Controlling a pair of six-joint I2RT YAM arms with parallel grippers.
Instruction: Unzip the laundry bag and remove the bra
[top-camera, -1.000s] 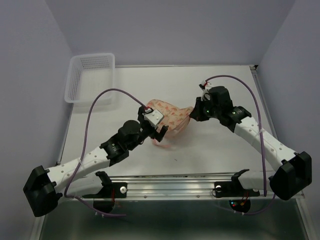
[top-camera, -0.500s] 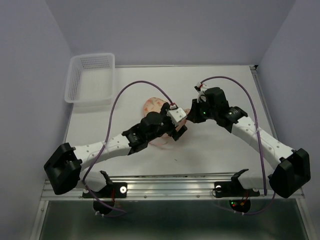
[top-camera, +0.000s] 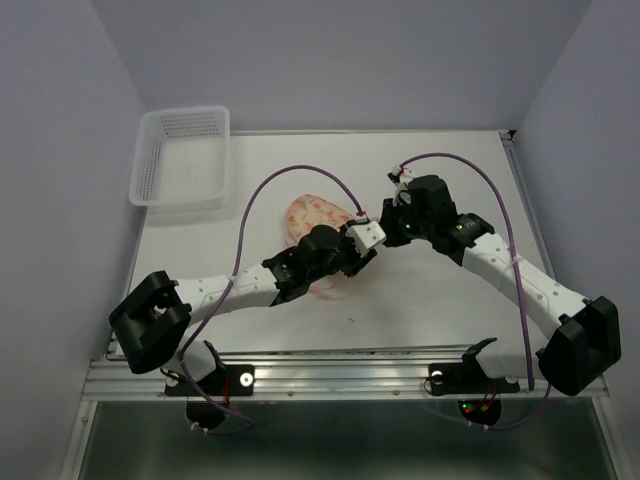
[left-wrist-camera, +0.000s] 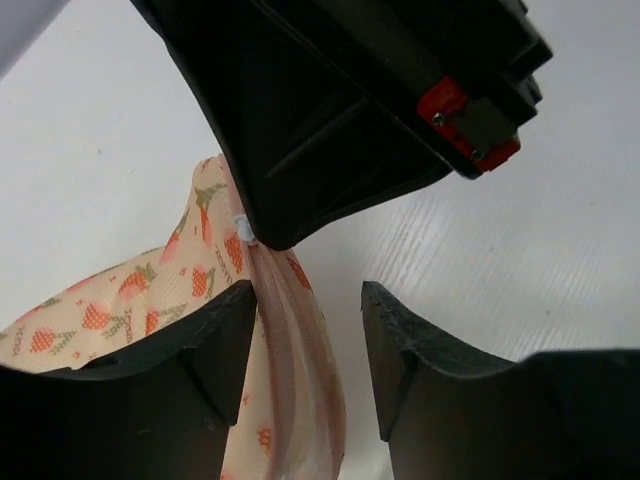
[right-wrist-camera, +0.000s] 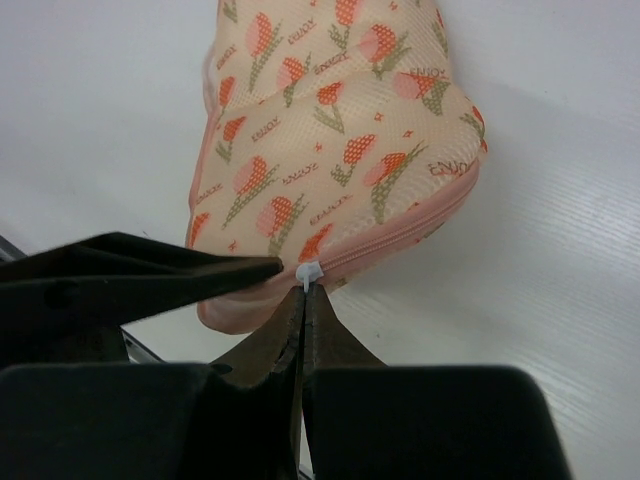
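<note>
The peach laundry bag (top-camera: 306, 214) with orange print lies mid-table, largely under my left arm. My right gripper (right-wrist-camera: 303, 292) is shut on the small white zipper pull (right-wrist-camera: 311, 273) at the near end of the bag (right-wrist-camera: 330, 150). My left gripper (left-wrist-camera: 308, 335) sits just below the right gripper (left-wrist-camera: 340, 100). Its jaws stand partly apart around the pink zipper edging (left-wrist-camera: 290, 340), which rests against the left finger and leaves a gap to the right one. From above, the two grippers meet at the bag's right end, left (top-camera: 364, 252) under right (top-camera: 386, 228). The bra is hidden.
A white mesh basket (top-camera: 183, 155) stands at the far left corner of the table (top-camera: 450, 310). The arms' purple cables arch above the table. A metal rail runs along the near edge.
My left arm has swung right across the bag to meet the right gripper, and its jaws have narrowed around the pink edging. The right gripper has stayed shut, hardly moving.
</note>
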